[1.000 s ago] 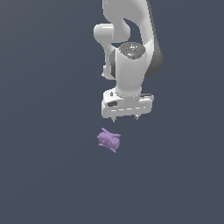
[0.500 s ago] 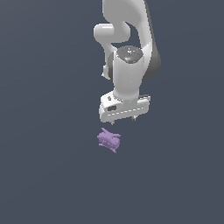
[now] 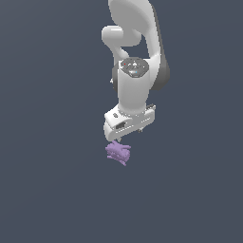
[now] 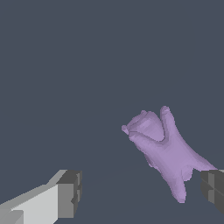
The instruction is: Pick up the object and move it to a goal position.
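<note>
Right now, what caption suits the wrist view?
Open gripper straddling the lilac spiky figure, which lies nearer one finger.

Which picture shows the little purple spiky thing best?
The wrist view. There the small lilac lumpy figure with short prongs looks big, between the open gripper fingers. In the exterior view it is tiny, just under the white arm.

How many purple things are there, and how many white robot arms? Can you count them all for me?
Purple spiky figure: 1
White robot arm with its gripper: 1
Total: 2
</note>
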`<state>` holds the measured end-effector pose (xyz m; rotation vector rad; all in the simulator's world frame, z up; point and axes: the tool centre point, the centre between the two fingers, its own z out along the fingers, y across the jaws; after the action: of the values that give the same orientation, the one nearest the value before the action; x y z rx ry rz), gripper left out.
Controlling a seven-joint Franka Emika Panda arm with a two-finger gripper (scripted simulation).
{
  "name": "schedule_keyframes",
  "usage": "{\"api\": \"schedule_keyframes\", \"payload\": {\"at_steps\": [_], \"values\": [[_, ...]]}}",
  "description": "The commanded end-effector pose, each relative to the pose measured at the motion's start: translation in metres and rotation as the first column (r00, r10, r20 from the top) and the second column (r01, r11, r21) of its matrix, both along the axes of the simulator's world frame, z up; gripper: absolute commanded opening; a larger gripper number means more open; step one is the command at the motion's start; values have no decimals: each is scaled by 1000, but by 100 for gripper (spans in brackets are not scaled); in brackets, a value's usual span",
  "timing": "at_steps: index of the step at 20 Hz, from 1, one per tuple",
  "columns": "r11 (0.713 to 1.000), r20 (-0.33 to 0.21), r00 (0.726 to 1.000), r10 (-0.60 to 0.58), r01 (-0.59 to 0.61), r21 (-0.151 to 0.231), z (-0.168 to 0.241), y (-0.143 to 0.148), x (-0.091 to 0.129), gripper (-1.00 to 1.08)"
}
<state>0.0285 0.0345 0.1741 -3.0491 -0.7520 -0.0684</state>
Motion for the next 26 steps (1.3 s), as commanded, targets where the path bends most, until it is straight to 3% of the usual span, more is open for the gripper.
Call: {"api": "schedule_keyframes", "payload": {"at_steps": [1, 10, 18, 26], "values": [[998, -4, 998, 63, -63, -4, -3, -5, 3, 100], [960, -19, 960, 281, -281, -14, -16, -21, 12, 100], [890, -32, 890, 455, -456, -15, -27, -36, 19, 100], [829, -40, 829, 558, -559, -12, -34, -46, 23, 100]]}}
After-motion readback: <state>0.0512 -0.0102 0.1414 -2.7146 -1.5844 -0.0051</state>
